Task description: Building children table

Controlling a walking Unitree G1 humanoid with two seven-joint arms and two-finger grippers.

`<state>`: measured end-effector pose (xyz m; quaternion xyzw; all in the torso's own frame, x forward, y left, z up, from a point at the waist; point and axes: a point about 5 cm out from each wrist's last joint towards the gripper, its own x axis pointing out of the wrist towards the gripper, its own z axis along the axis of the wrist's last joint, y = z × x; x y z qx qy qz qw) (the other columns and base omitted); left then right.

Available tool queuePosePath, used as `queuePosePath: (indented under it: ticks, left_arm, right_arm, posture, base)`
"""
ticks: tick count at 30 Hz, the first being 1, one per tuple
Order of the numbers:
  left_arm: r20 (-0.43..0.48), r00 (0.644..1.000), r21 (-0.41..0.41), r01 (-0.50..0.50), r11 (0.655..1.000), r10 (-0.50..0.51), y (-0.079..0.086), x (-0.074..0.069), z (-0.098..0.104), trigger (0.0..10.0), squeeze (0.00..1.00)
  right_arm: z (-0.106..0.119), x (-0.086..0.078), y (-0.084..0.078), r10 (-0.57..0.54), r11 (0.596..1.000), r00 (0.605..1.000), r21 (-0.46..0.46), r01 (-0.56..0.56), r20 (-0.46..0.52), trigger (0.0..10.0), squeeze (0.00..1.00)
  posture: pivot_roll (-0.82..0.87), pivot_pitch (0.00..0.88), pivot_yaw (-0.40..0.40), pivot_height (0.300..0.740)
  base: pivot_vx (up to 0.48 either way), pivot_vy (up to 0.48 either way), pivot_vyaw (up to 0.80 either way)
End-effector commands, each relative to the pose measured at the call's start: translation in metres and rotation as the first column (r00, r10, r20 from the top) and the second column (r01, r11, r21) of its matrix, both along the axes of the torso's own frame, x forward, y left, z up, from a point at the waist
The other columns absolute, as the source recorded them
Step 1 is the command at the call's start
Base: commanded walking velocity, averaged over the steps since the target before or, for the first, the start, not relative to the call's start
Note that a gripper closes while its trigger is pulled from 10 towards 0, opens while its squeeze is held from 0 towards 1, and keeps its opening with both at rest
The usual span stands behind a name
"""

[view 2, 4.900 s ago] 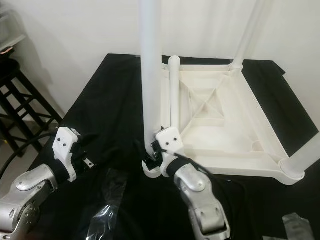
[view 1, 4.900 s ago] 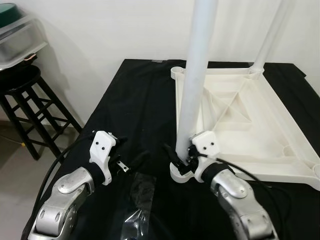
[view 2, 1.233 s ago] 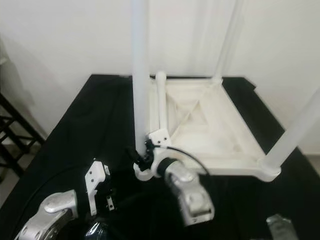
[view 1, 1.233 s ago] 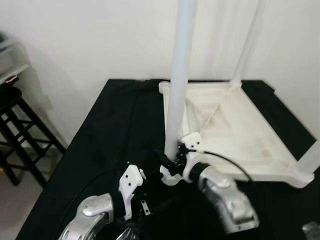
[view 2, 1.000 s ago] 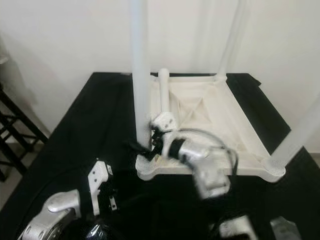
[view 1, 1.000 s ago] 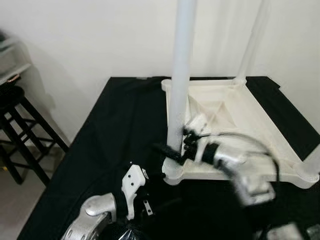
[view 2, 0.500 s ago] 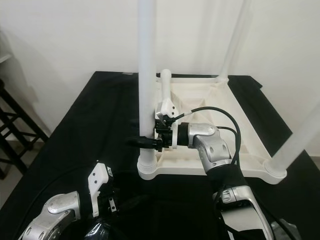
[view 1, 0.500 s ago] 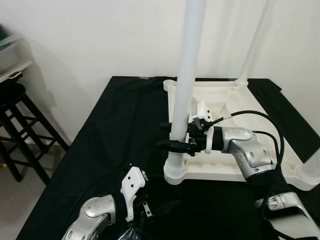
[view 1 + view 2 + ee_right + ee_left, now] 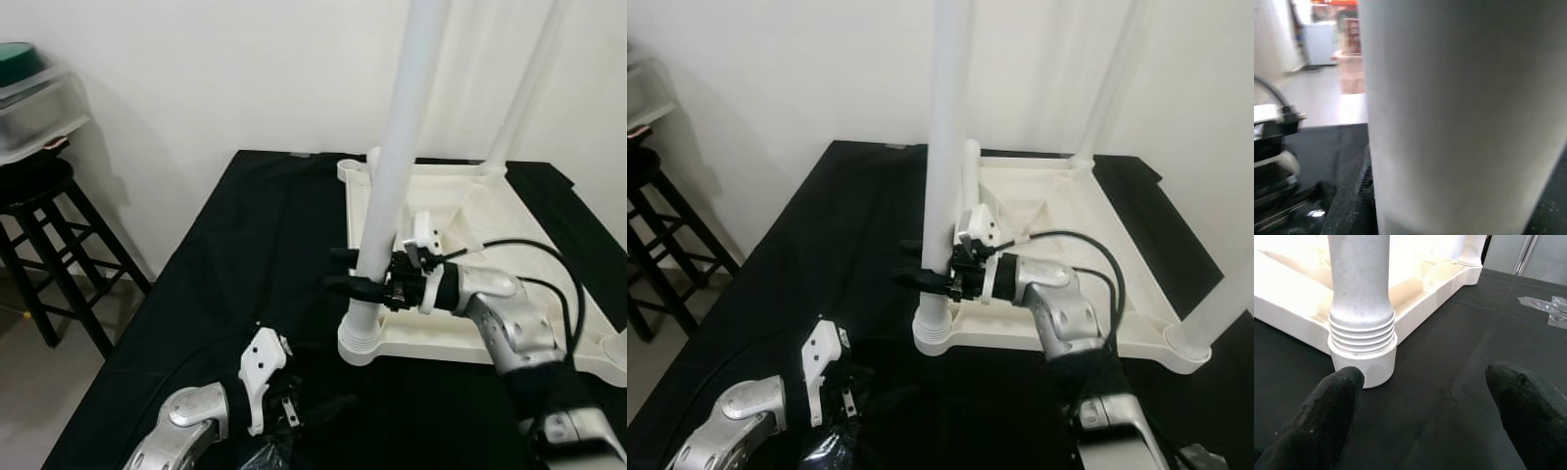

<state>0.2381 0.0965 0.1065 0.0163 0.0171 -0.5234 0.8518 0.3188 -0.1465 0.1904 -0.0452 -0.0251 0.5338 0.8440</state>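
Now, working left to right: your left gripper [image 9: 286, 411] idles open, low on the black cloth [image 9: 245, 255]. Your right gripper [image 9: 345, 271] probably clamps the upright leg [image 9: 387, 186], just above its threaded corner socket [image 9: 1362, 363].

White table leg [image 9: 392, 186], white tabletop [image 9: 509, 264], black cloth [image 9: 255, 255], dark stool [image 9: 44, 245]
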Motion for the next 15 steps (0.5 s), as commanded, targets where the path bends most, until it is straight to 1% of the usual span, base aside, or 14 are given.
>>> queuePosePath:
  ticks: [1,2,3,4,5,6,7,8,10,11,14,15]
  left_arm:
    - [-0.011,1.0,0.0,0.005,1.0,-0.005,0.003,-0.002,-0.001,10.0,0.0]
    - [-0.011,1.0,0.0,0.005,1.0,-0.005,0.003,-0.002,-0.001,10.0,0.0]
    - [-0.012,1.0,-0.001,0.006,1.0,-0.006,0.004,-0.002,-0.001,10.0,0.0]
    - [-0.012,1.0,-0.001,0.006,1.0,-0.006,0.004,-0.002,-0.001,10.0,0.0]
    - [-0.013,1.0,-0.001,0.007,1.0,-0.007,0.005,-0.001,-0.001,10.0,0.0]
    - [-0.013,1.0,-0.001,0.007,1.0,-0.007,0.005,-0.001,-0.001,10.0,0.0]
    - [-0.013,1.0,0.002,0.008,1.0,-0.008,0.006,-0.001,-0.001,10.0,0.0]
    - [-0.013,1.0,0.002,0.008,1.0,-0.008,0.006,-0.001,-0.001,10.0,0.0]
    - [-0.019,1.0,0.003,0.019,1.0,-0.019,0.005,0.0,-0.001,10.0,0.0]
    - [-0.019,1.0,0.003,0.019,1.0,-0.019,0.005,0.0,-0.001,10.0,0.0]
    - [-0.01,1.0,0.004,-0.002,1.0,0.002,0.005,0.001,0.0,10.0,0.0]
    - [-0.01,1.0,0.004,-0.002,1.0,0.002,0.005,0.001,0.0,10.0,0.0]
  right_arm:
    - [-0.04,-0.004,0.011,-0.391,0.92,0.914,-0.029,0.39,-0.112,0.0,0.0]
    - [-0.04,-0.004,0.011,-0.391,0.92,0.914,-0.029,0.39,-0.112,0.0,0.0]
    - [-0.066,-0.025,0.034,-0.498,0.865,0.843,-0.043,0.501,-0.201,0.0,0.0]
    - [-0.066,-0.025,0.034,-0.498,0.865,0.843,-0.043,0.501,-0.201,0.0,0.0]
    - [-0.08,-0.04,0.049,-0.554,0.827,0.792,-0.056,0.56,-0.258,0.0,0.0]
    - [-0.08,-0.04,0.049,-0.554,0.827,0.792,-0.056,0.56,-0.258,0.0,0.0]
    - [-0.076,-0.043,0.056,-0.551,0.83,0.801,-0.05,0.555,-0.233,0.0,0.0]
    - [-0.076,-0.043,0.056,-0.551,0.83,0.801,-0.05,0.555,-0.233,0.0,0.0]
    - [-0.074,-0.034,0.047,-0.555,0.83,0.806,-0.078,0.552,-0.207,0.0,0.0]
    - [-0.074,-0.034,0.047,-0.555,0.83,0.806,-0.078,0.552,-0.207,0.0,0.0]
    - [-0.065,-0.029,0.047,-0.592,0.804,0.786,-0.072,0.59,-0.177,0.0,0.0]
    - [-0.065,-0.029,0.047,-0.592,0.804,0.786,-0.072,0.59,-0.177,0.0,0.0]
  posture:
    - [-0.07,0.026,-0.001,0.74]
    - [-0.07,0.026,-0.001,0.74]
    - [-0.07,0.035,0.006,0.74]
    - [-0.07,0.035,0.006,0.74]
    - [-0.07,0.034,0.008,0.74]
    - [-0.07,0.034,0.008,0.74]
    - [-0.08,0.033,0.025,0.74]
    - [-0.08,0.033,0.025,0.74]
    - [-0.07,0.026,0.009,0.74]
    - [-0.07,0.026,0.009,0.74]
    - [-0.07,0.029,0.011,0.74]
    - [-0.07,0.029,0.011,0.74]
  base:
    - [0.0,0.0,0.0]
    - [0.0,0.0,0.0]
    - [0.0,0.0,0.0]
    - [0.0,0.0,0.0]
    - [0.0,0.0,0.0]
    - [0.0,0.0,0.0]
    - [0.0,0.0,0.0]
    - [0.0,0.0,0.0]
    - [0.0,0.0,0.0]
    - [0.0,0.0,0.0]
    - [0.0,0.0,0.0]
    - [0.0,0.0,0.0]
